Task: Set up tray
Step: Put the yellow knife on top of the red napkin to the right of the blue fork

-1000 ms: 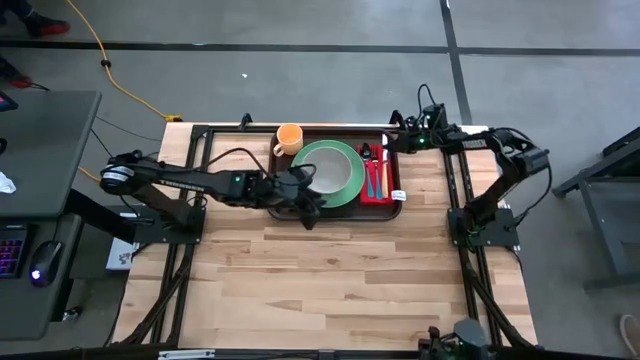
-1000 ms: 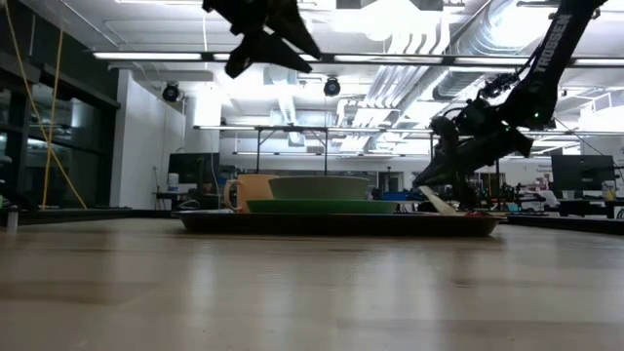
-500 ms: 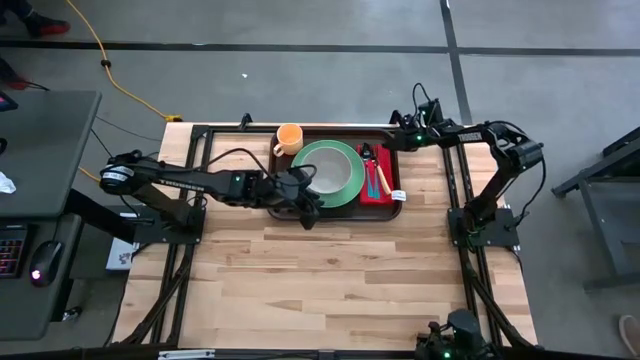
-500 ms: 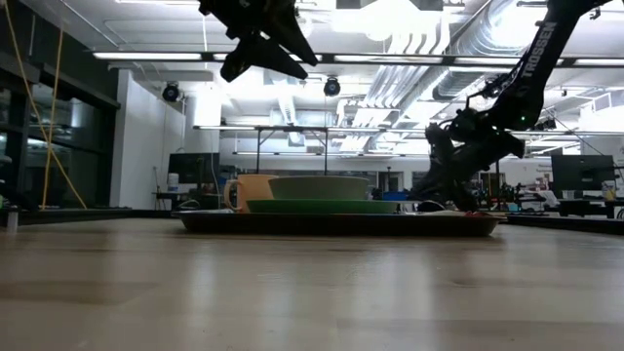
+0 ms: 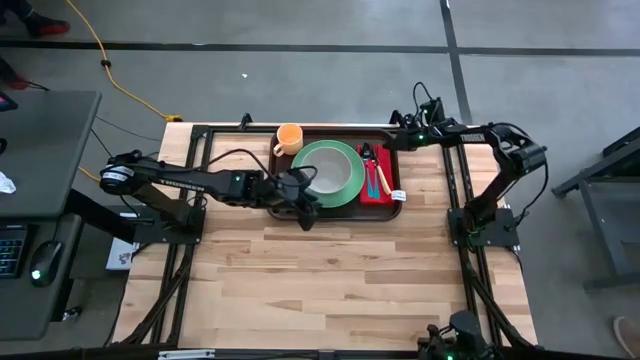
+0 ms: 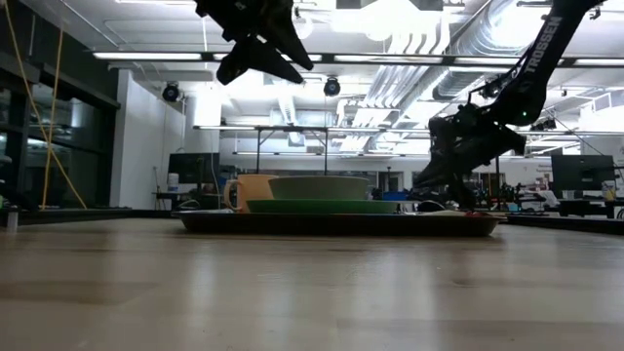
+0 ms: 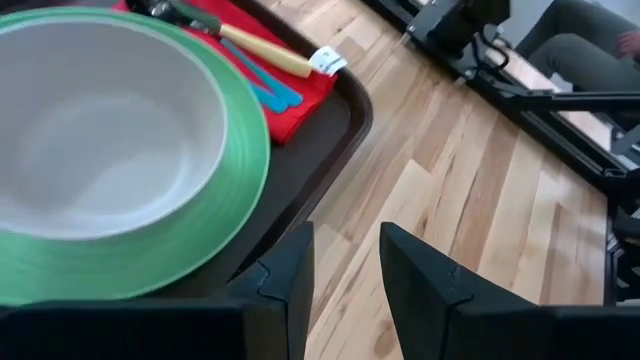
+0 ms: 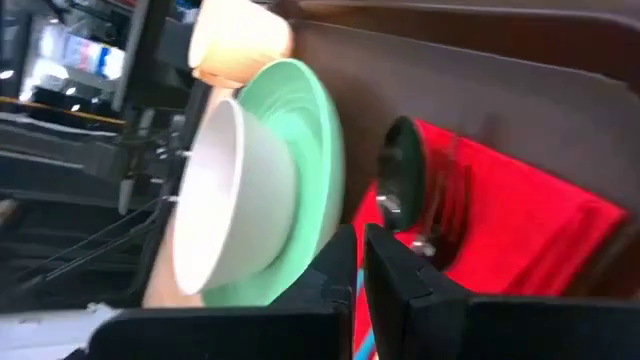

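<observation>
I see the tray [image 5: 340, 207] sitting at the far middle of the desk [image 5: 330, 270], long side across, flat on the wood. On it: green plate [image 5: 350, 188] in the centre with a white bowl [image 5: 329, 172] on top, orange mug [image 5: 289, 137] at the far-left corner of the tray, red napkin [image 5: 385, 194] along the right end. Cutlery lies on the napkin, two blue-handled pieces [image 5: 373, 180] and a wooden-handled one [image 5: 384, 178]; a small white tag [image 5: 397, 194] pokes out at the napkin's near-right edge.

My left end effector [image 5: 304, 212] hangs over the tray's near rim, just at the near-left edge of the plate, raised above the desk. Its fingers [image 7: 285, 290] stand apart with bare wood visible between them, nothing held. In the low view it sits high up [image 6: 261, 60], well clear of the dishes.

My right end effector [image 5: 392, 140] is at the tray's far-right corner, above the far end of the napkin. Its fingers [image 8: 400, 275] are pressed together, nothing between them. A dark round-headed utensil [image 8: 405, 190] lies on the napkin just ahead of it; I can't tell whether the tips touch it. In the low view this end effector [image 6: 439, 190] hangs low over the right end of the tray.
</observation>
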